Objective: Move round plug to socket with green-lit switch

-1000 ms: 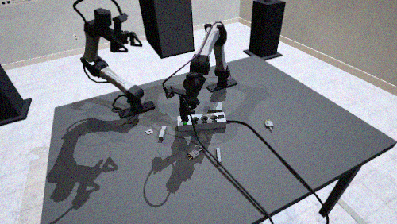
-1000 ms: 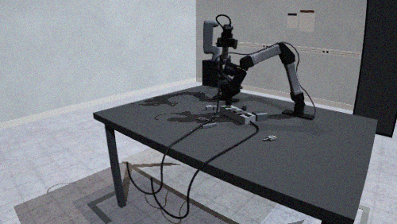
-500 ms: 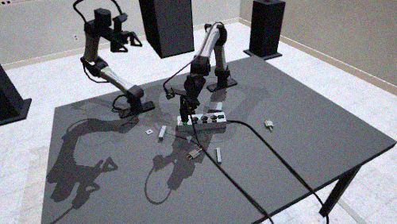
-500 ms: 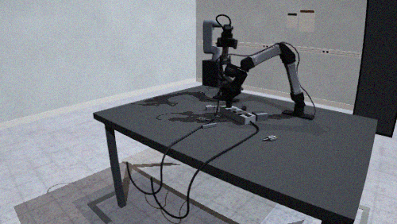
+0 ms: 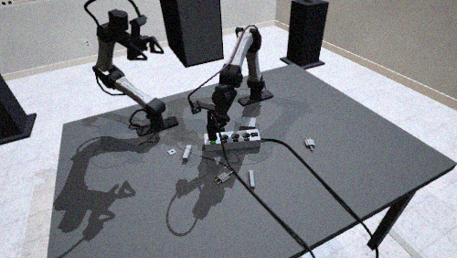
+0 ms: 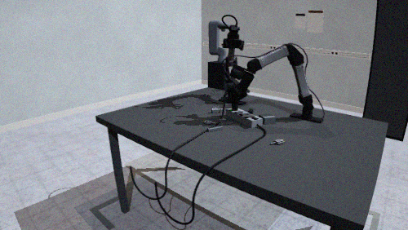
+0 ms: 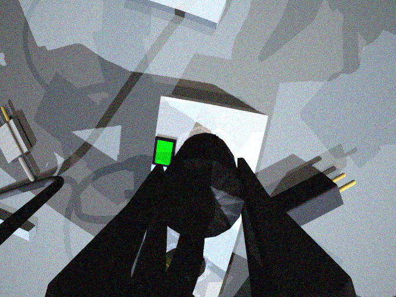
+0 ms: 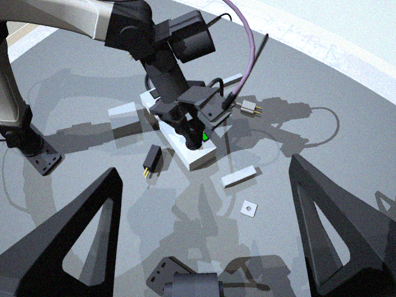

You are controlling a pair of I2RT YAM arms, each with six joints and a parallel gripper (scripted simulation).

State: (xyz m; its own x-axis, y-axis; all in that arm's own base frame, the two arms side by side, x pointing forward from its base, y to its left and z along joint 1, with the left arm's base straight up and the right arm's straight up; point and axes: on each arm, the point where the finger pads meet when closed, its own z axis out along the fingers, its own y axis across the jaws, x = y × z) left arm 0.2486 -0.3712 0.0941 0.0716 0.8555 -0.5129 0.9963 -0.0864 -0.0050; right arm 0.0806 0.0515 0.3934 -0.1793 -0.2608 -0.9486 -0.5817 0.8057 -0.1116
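Left gripper (image 5: 213,130) (image 6: 235,103) (image 7: 200,162) (image 8: 194,132), partly closed, had the round plug (image 5: 212,136) (image 6: 235,108) (image 7: 191,191) (image 8: 193,143) at the green-switch (image 5: 213,142) (image 7: 164,152) (image 8: 204,137) end socket. Right gripper (image 5: 154,54) (image 6: 233,44) (image 8: 204,162) stood wide, empty. Seating depth unclear; pressing straight down, rocking slightly, keeping the power strip (image 5: 234,145) (image 6: 254,122) (image 7: 236,118) (image 8: 177,144) flat looked best.

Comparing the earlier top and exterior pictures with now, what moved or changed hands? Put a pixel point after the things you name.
Nothing visibly changed. The left end effector (image 5: 212,130) (image 6: 235,107) (image 7: 200,168) (image 8: 196,134) stays over the power strip (image 5: 233,145) (image 6: 250,120) (image 7: 223,118) (image 8: 178,144); the right end effector (image 5: 153,50) (image 6: 233,43) (image 8: 202,169) stays raised away from it. The strip and loose pieces look unmoved.
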